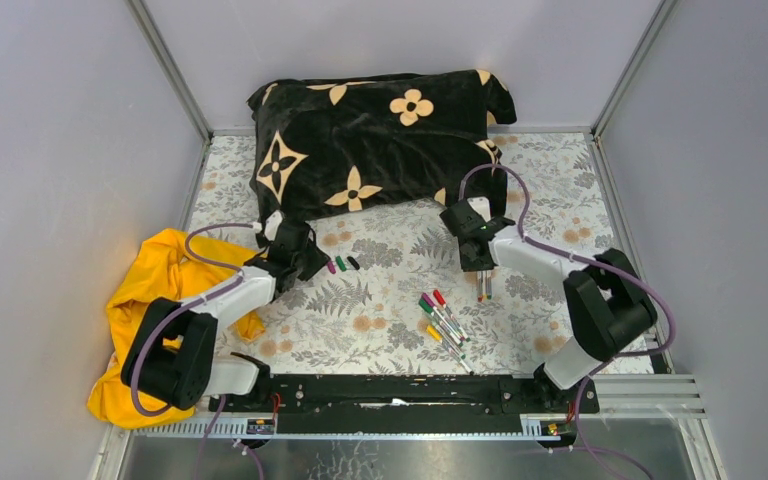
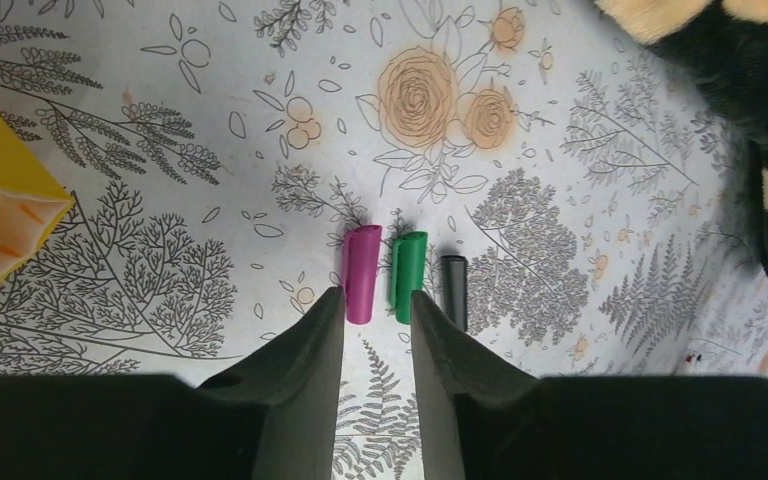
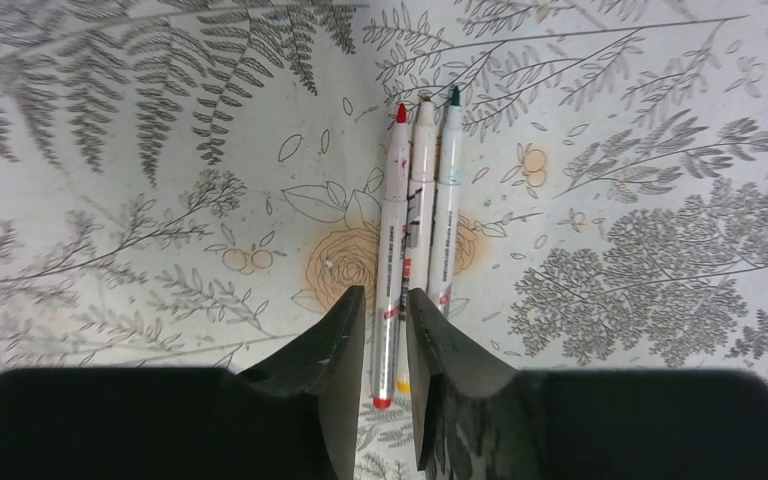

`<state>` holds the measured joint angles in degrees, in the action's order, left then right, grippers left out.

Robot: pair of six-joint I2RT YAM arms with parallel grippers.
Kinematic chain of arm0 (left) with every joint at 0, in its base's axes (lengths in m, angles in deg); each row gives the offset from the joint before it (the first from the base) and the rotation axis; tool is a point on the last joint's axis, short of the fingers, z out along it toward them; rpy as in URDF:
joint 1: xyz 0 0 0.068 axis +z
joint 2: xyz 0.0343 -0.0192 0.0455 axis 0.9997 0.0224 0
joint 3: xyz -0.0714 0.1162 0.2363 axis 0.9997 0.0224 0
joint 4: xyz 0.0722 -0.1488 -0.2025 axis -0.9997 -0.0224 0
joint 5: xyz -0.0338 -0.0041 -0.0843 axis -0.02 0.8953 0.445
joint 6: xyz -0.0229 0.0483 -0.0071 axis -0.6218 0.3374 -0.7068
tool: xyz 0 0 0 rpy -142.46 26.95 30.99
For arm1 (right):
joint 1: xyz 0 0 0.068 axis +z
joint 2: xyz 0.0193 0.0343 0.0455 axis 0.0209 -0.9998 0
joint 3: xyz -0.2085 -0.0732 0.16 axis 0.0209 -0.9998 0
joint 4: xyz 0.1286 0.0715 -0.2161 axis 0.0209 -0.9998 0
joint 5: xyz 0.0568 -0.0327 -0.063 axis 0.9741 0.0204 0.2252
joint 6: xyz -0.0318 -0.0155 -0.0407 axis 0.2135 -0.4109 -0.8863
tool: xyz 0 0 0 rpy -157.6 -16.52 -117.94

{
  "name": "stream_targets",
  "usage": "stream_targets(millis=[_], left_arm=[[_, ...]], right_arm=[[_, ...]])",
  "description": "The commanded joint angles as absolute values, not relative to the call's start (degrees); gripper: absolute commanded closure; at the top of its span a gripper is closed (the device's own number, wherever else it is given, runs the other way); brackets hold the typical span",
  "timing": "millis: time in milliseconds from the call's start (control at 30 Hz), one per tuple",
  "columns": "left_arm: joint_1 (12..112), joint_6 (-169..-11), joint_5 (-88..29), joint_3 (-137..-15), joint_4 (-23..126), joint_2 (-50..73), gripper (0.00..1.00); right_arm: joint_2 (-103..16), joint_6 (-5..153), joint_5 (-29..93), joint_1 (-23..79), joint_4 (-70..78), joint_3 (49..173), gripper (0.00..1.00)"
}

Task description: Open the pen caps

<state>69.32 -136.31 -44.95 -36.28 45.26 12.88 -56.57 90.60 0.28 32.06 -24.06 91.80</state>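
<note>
Nearest the bases, a bunch of capped pens (image 1: 446, 326) is seen lying on the table, so the job is judged part done. The right gripper (image 3: 385, 296) is held narrowly apart over three uncapped pens (image 3: 422, 220); whether the red-tipped one is pinched cannot be told. The left gripper (image 2: 377, 295) is parted and empty, just short of the magenta cap (image 2: 362, 272), green cap (image 2: 408, 275) and black cap (image 2: 454, 290). Next, a capped pen needs to be gripped at barrel and cap. Bare tips are shown only by the right wrist view, the capped bunch only from above.

High rear view over whole table (image 1: 360, 335), both wrist views close, facing down onto it
</note>
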Motion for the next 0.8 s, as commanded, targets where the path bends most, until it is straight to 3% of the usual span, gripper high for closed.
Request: stream_targets(millis=[0, 333, 767], left_arm=[[69.3, -136.8, -45.8, -35.7, 44.8, 10.5, 0.63], [68.1, -136.2, -42.2, -36.2, 44.6, 7.1, 0.52], [65.8, -136.7, -35.2, -35.1, 48.9, 4.5, 0.38]], right_arm=[[-48.8, 88.8, 1.7, 32.9, -26.6, 94.9, 0.7], [-45.8, 85.8, 10.1, 42.0, -34.3, 95.0, 0.6], [-46.4, 87.7, 16.5, 46.1, -31.3, 87.3, 0.58]])
